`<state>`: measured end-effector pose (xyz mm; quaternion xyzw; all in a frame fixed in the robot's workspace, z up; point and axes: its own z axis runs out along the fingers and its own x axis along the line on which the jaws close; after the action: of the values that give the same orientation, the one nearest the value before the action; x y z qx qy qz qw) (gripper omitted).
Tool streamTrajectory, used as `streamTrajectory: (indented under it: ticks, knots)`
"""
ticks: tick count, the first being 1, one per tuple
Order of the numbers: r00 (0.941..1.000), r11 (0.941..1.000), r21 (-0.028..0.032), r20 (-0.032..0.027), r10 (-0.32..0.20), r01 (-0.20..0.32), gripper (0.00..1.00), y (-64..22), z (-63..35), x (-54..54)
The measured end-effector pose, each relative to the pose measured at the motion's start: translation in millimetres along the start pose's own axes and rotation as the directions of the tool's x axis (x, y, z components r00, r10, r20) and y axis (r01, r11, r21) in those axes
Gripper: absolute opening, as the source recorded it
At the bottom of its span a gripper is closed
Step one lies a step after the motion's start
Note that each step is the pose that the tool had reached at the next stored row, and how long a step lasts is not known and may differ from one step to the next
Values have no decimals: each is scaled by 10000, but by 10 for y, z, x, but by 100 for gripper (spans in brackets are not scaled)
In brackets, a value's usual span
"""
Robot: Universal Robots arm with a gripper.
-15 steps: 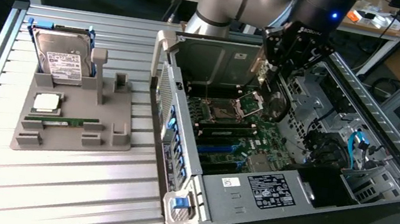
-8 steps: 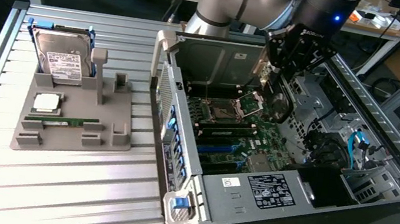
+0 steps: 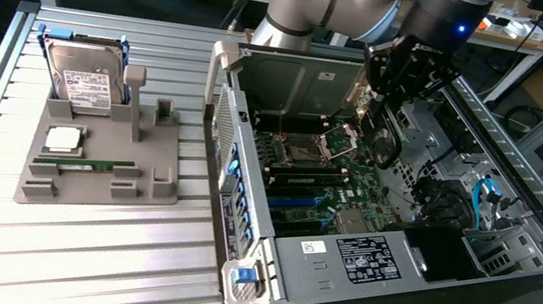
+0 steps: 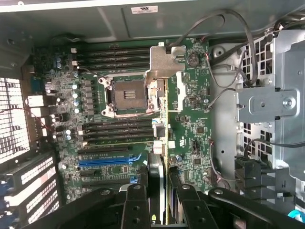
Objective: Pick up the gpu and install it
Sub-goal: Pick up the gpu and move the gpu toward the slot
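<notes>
Since the card had to meet its slot edge-first, the gpu [image 4: 157,179] was carried upright and edge-on, pinched between the fingers of the end effector [image 4: 157,206], whose jaws stood narrowed on the thin board. It hung straight out from the end effector over the motherboard [image 4: 190,124], close to the blue slot [image 4: 107,161]; whether it touched the board could not be told. Around it stood the open computer case [image 3: 303,84], laid on its side, probably for reach from above. Well apart, toward the exterior view's left, a grey holder [image 3: 83,184] on the surface [image 3: 71,267] propped up the hard drive [image 3: 87,76] and memory stick [image 3: 92,164].
</notes>
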<state>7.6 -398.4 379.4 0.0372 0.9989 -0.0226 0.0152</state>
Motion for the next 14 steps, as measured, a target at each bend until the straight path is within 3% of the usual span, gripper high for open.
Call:
streamTrajectory:
  ticks: [14]
  knots:
    - [10000, 10000, 4, 1, 0, 0, 27, 4, 77, -120]
